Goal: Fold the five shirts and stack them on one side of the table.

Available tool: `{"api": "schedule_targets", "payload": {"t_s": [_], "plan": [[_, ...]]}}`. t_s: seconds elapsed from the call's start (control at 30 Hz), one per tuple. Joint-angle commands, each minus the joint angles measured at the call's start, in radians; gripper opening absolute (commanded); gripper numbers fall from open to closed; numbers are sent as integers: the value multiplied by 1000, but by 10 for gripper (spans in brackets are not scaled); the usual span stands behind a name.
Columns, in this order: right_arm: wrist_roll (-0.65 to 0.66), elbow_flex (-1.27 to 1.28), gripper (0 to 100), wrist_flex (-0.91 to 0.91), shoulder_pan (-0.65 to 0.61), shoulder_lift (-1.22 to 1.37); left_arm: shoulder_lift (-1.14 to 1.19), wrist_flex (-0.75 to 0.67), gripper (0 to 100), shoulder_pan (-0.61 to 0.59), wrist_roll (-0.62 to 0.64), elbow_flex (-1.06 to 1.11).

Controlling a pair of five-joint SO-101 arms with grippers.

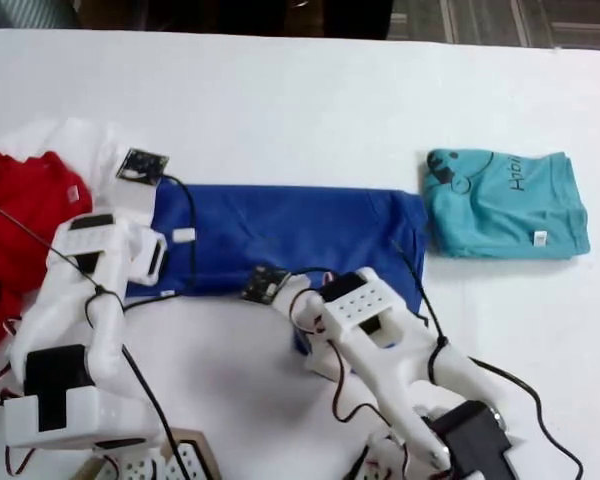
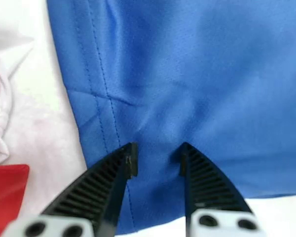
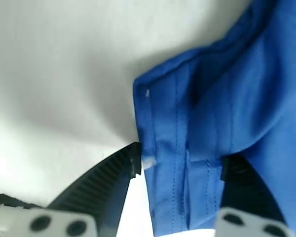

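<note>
White desk: blue cotton shirt lies spread mid-desk.
Left jaws part-open over its hem, right jaws wide astride a corner; a missed pinch risks skewing the fold.

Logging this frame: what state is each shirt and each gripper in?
blue shirt: partly folded into a long strip, lying flat
teal shirt: folded, lying apart from the others
red shirt: crumpled, unfolded
white shirt: crumpled, beside the red shirt
left gripper: open, over the blue shirt
right gripper: open, astride the blue shirt's edge
</note>
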Motion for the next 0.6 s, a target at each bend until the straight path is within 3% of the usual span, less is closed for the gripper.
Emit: {"api": "schedule_targets", "payload": {"t_s": [0.0,0.2,0.33,0.4,0.57], "plan": [[-8,-37,261,8,19,110,3,-8,164,-3,0,-15],[-2,-68,232,33,19,163,3,-8,164,-3,0,-15],[-2,-84,5,38,22,162,3,-8,164,-3,0,-15],[-2,-91,42,38,31,160,3,-8,164,-3,0,-15],[0,-129,19,38,70,160,3,-8,164,-5,0,-15]]}}
